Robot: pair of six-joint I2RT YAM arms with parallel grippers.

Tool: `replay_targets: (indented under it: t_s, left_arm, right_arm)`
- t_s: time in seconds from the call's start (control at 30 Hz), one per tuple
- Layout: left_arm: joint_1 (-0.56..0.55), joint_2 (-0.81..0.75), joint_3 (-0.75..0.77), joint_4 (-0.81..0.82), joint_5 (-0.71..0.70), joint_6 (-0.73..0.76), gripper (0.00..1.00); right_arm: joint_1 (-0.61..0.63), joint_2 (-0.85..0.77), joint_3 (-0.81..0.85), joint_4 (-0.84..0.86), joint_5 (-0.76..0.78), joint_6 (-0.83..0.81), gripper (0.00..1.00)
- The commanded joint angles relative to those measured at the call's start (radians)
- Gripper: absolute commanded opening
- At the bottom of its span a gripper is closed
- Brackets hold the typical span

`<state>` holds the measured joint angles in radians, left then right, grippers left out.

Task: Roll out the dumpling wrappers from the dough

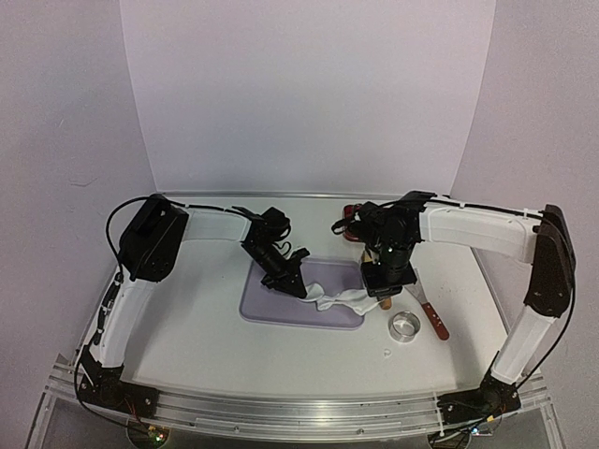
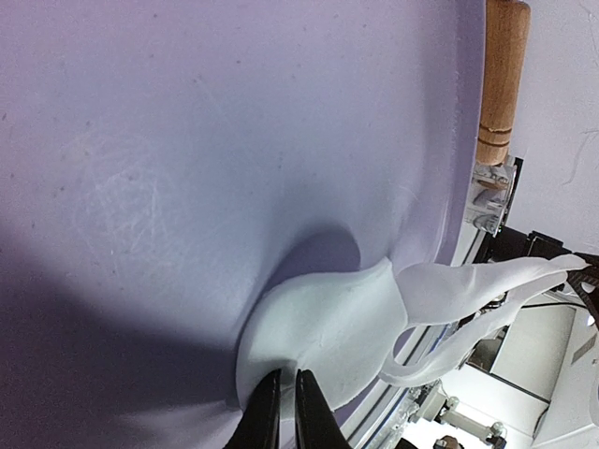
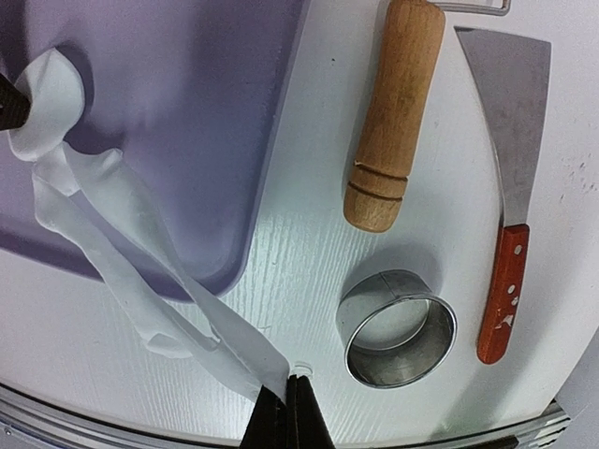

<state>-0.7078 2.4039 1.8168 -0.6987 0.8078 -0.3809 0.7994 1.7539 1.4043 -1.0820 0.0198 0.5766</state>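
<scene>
The dough (image 1: 339,301) is a thin ragged white sheet with a hole in it. It is stretched between my two grippers over the right edge of the purple mat (image 1: 281,304). My left gripper (image 1: 299,288) is shut on the sheet's wider end (image 2: 337,327), pinching it at the jaws (image 2: 281,379) above the mat (image 2: 187,140). My right gripper (image 1: 384,301) is shut on the other end, a twisted strip (image 3: 112,215), at its tips (image 3: 286,388). No neat round wrappers are in view.
A metal ring cutter (image 1: 404,326) stands on the table right of the mat and shows in the right wrist view (image 3: 398,327). A red-handled scraper (image 3: 510,140) and the wooden roller handle (image 3: 393,112) lie beside it. A red object (image 1: 351,224) sits behind the right arm.
</scene>
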Motion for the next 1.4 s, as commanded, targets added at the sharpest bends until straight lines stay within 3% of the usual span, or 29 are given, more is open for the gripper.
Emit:
replay_targets:
  t_s: [0.0,1.37]
  left_arm:
    - [0.001,-0.013,-0.019,-0.045,-0.081,0.022,0.09]
    - [0.0,-0.009,-0.018,-0.046,-0.082,0.025,0.09]
  right_arm:
    - [0.004,-0.066,-0.019,-0.057,0.055,0.009,0.0]
    - [-0.069,-0.21,-0.121,-0.168,0.177,0.051,0.0]
